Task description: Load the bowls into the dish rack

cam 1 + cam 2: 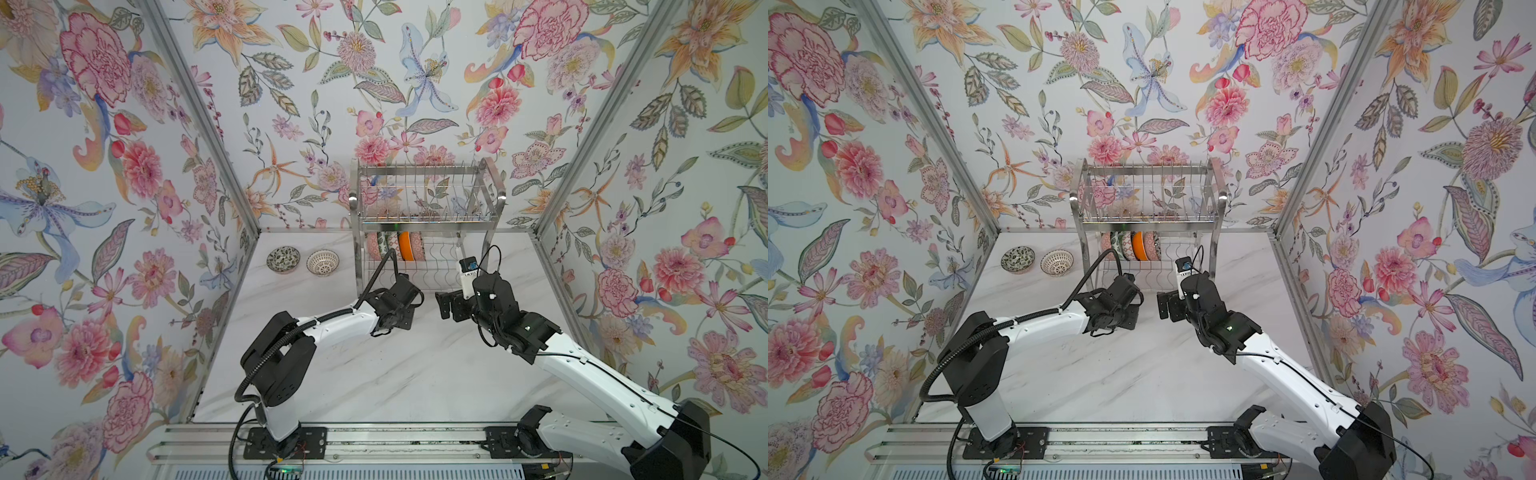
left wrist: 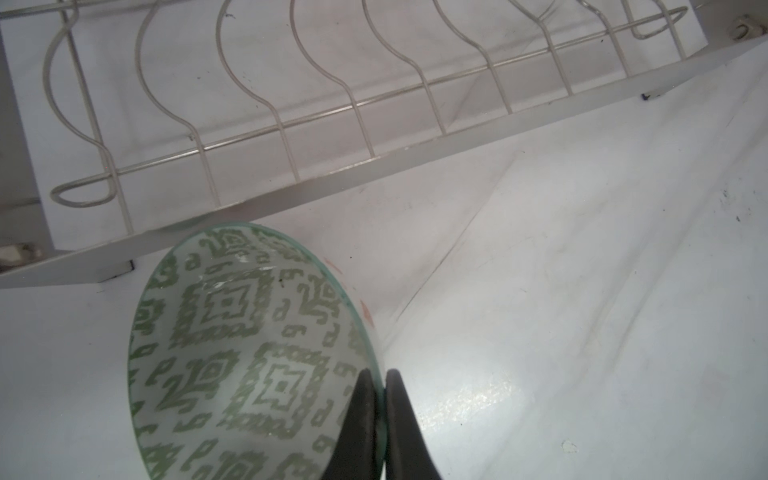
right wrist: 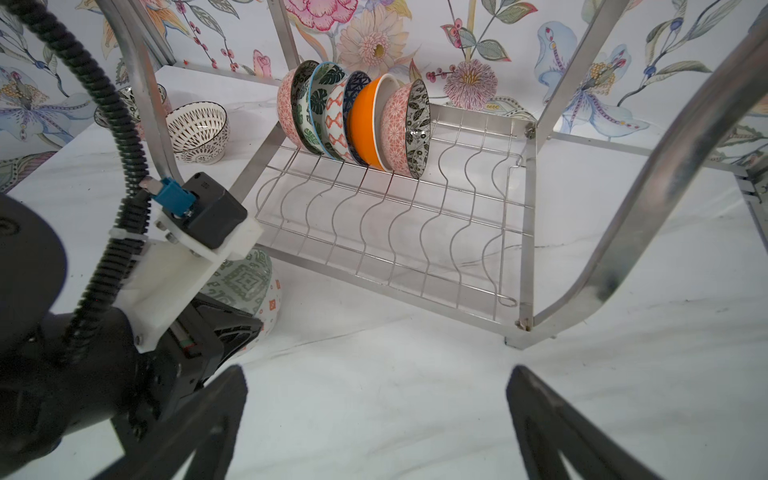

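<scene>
While five bowls stand on edge at the back of the dish rack, the left gripper pinches the rim of a pale green bowl just in front of the rack's front rail, near the middle of the worktop. Its jaws are closed on the thin ceramic wall, one finger inside and one outside. The bowl is still roughly upright, apparently to be tipped later so it can slide edge-first between the wavy wires of the lower tier, as its neighbours have. Whether the bowl touches the worktop or hangs just above it cannot be told.

The racked bowls lean one against the next on the side of the tier toward the worktop's far edge, leaving slots free beside and in front of them; the green bowl looks bound for one of those. The right gripper hovers close by, facing the rack, its jaws spread wide with nothing between them, seemingly ready to steady a bowl.

Two more bowls sit upright near the worktop's far left corner, left of the rack and well apart from both arms: a leaf-patterned bowl and, just beside it, a white bowl with dark dashes. The job looks about three-quarters done.
</scene>
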`<action>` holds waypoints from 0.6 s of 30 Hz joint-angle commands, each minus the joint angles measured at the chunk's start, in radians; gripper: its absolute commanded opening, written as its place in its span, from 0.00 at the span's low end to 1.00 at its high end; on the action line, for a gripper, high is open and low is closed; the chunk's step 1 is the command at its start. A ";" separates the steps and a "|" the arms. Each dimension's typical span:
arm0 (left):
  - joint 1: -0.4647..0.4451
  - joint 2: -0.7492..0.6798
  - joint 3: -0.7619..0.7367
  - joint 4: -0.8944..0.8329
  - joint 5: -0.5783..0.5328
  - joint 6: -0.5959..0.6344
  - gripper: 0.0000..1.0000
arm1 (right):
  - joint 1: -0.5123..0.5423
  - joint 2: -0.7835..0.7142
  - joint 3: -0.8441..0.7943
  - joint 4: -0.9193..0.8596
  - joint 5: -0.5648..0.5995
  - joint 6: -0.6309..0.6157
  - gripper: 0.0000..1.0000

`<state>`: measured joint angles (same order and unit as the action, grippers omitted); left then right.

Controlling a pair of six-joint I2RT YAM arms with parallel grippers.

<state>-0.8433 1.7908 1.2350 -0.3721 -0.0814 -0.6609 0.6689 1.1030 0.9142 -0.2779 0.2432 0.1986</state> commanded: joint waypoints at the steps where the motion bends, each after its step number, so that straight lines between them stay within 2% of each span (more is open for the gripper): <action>1: -0.024 0.038 0.049 -0.004 -0.012 0.018 0.00 | -0.015 -0.014 -0.006 -0.018 -0.014 0.003 0.99; 5: -0.042 0.070 0.062 0.005 -0.011 0.024 0.10 | -0.064 -0.010 -0.005 -0.014 -0.033 0.009 0.99; 13: -0.045 0.073 0.059 0.020 -0.003 0.035 0.17 | -0.084 -0.019 -0.016 -0.008 -0.058 0.023 0.99; 15: -0.044 0.066 0.057 0.027 -0.001 0.042 0.22 | -0.084 -0.018 -0.020 -0.003 -0.062 0.027 0.99; 18: -0.045 0.059 0.064 0.027 0.004 0.058 0.36 | -0.086 -0.015 -0.022 -0.001 -0.068 0.033 0.99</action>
<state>-0.8822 1.8645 1.2793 -0.3527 -0.0818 -0.6292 0.5911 1.1030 0.9089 -0.2771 0.1902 0.2111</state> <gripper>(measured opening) 0.331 0.992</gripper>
